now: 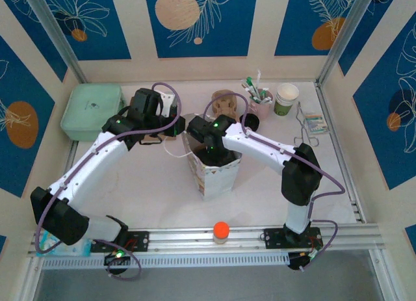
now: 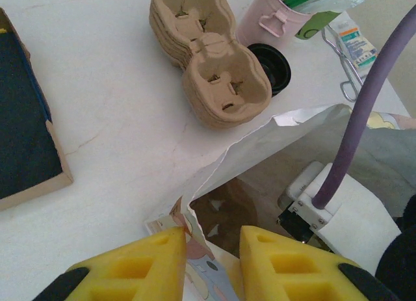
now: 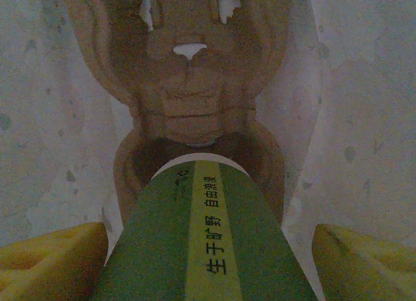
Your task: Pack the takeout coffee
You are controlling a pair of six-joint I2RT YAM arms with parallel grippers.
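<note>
Green-banded cup [image 3: 203,210] lies closest to the right wrist lens. We find it held between the yellow fingers [image 3: 58,259] of the right gripper [image 3: 208,239], whose jaws stand wide to span it. Cup and gripper are inside the paper bag [image 1: 218,177]. The cup's far end points at a socket of the brown pulp carrier [image 3: 188,99] lying on the bag's floor, and we cannot tell whether it touches that socket. A yellow stripe with printed characters runs along the cup's side.

In the left wrist view, the left gripper [image 2: 213,241] is closed down narrow at the bag's near rim, the paper edge loose between its parted pads. The bag's mouth is open, and part of the right arm reaches down into it.

On the table [image 1: 162,190] beyond the bag we note a stack of carriers [image 2: 208,60]. Just beside the stack lies a loose black lid [image 2: 276,65], next to a pink mug [image 2: 266,21] stuffed with packets. A lidless cup [image 1: 286,98] stands right of the mug. A pale green box [image 1: 93,110] sits at the far left, well apart from the bag.
</note>
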